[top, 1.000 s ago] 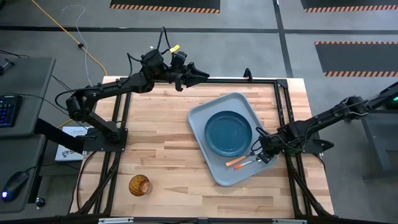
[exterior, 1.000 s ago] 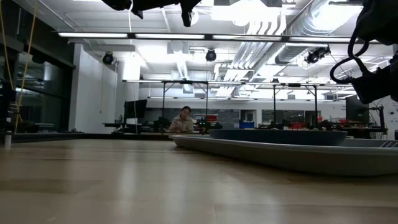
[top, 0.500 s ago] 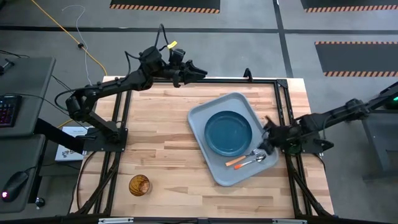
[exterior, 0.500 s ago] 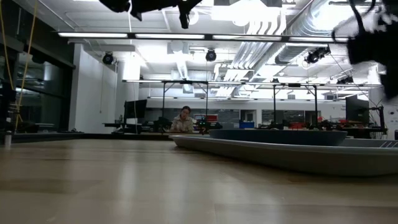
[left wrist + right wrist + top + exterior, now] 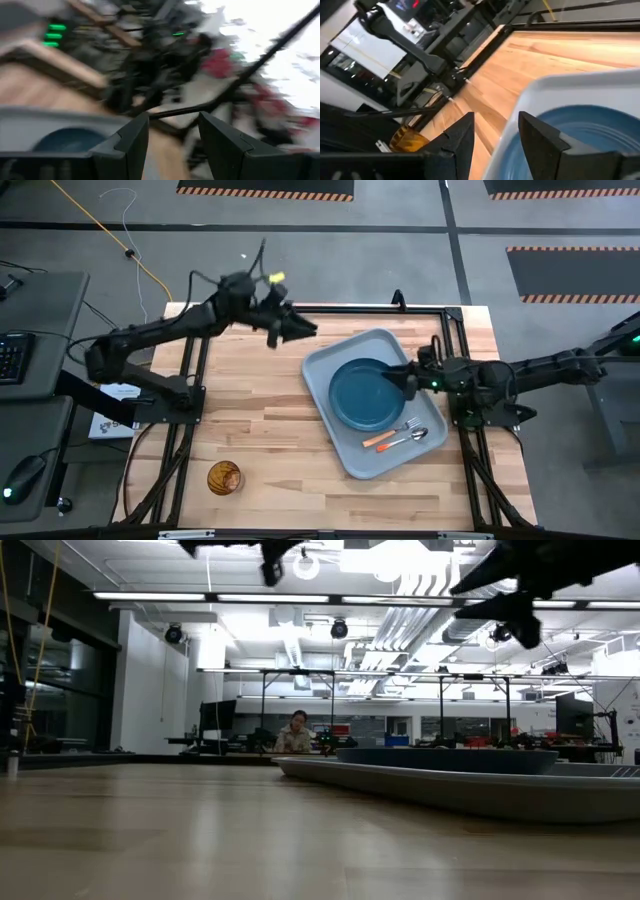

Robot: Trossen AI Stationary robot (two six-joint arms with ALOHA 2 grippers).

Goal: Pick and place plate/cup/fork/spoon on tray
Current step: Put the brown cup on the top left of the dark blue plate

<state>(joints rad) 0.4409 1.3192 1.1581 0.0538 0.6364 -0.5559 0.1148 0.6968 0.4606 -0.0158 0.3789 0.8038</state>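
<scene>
The pale grey-blue tray (image 5: 345, 361) lies on the right half of the table and holds the teal-blue plate (image 5: 365, 395). The orange-handled fork (image 5: 380, 440) and the spoon (image 5: 412, 436) lie side by side in the tray's near right corner. The brown cup (image 5: 224, 478) stands on the table near the front left. My right gripper (image 5: 405, 377) is open and empty, raised over the plate's right rim; its wrist view shows the plate (image 5: 585, 135), the tray (image 5: 555, 87) and the cup (image 5: 407, 139). My left gripper (image 5: 303, 329) is open and empty, above the table just beyond the tray's far left corner.
Dark frame rails (image 5: 440, 315) run along the table's far and right sides. Bare wood (image 5: 250, 400) lies between the tray and the cup. A person (image 5: 294, 734) sits far off in the room behind the table.
My right gripper has risen from beside the spoon and fork at the tray's near right corner and gone toward the far left, over the plate's right rim. The spoon and fork stay on the tray. My left gripper has swung from the far edge toward the tray.
</scene>
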